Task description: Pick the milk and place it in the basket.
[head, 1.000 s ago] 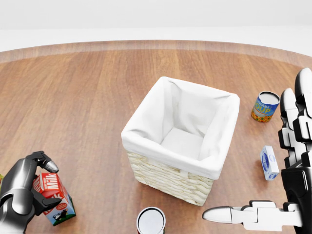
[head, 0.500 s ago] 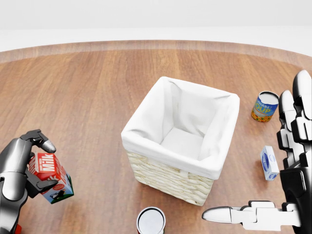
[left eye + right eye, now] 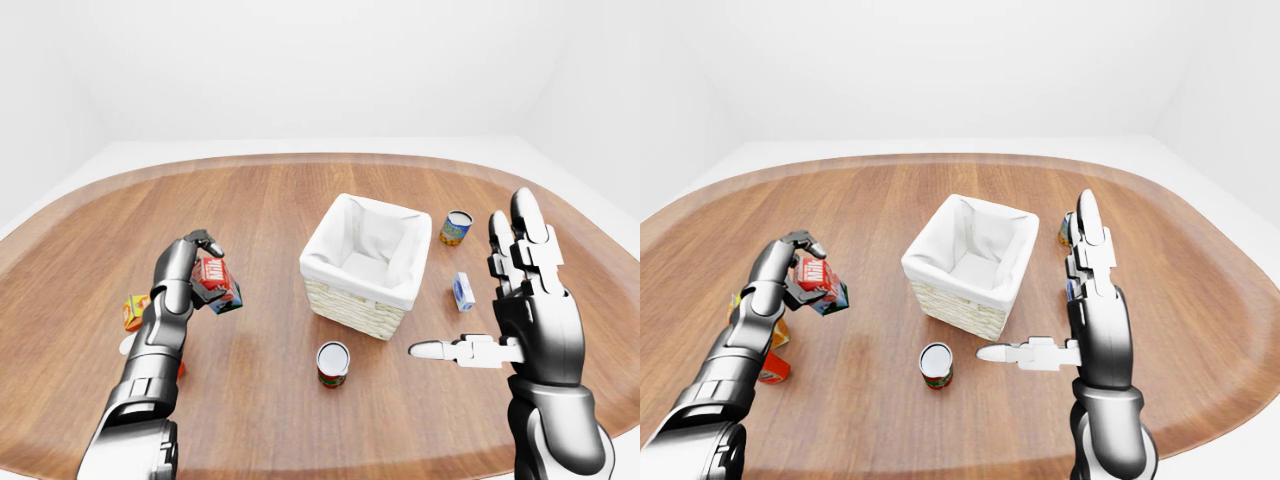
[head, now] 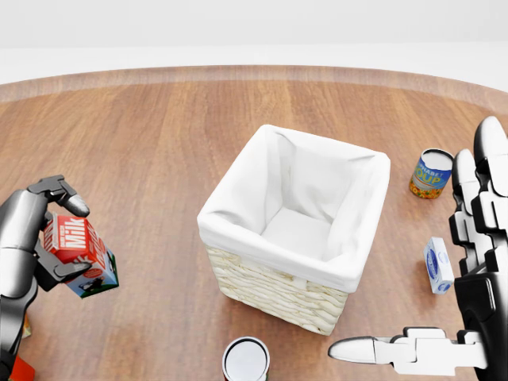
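Milk carton (image 4: 79,255) gripped in left robot hand (image 4: 36,238), held clear above desk (image 4: 159,143), long axis tilted, gabled top toward upper left, bare wood between it and white-lined basket (image 4: 298,226), right robot hand (image 4: 456,317) splayed wide at right edge.

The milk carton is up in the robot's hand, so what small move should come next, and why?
Probably carry it toward the head view's right: the left hand grips the milk carton clear of the table, but left of the basket, not above its opening.
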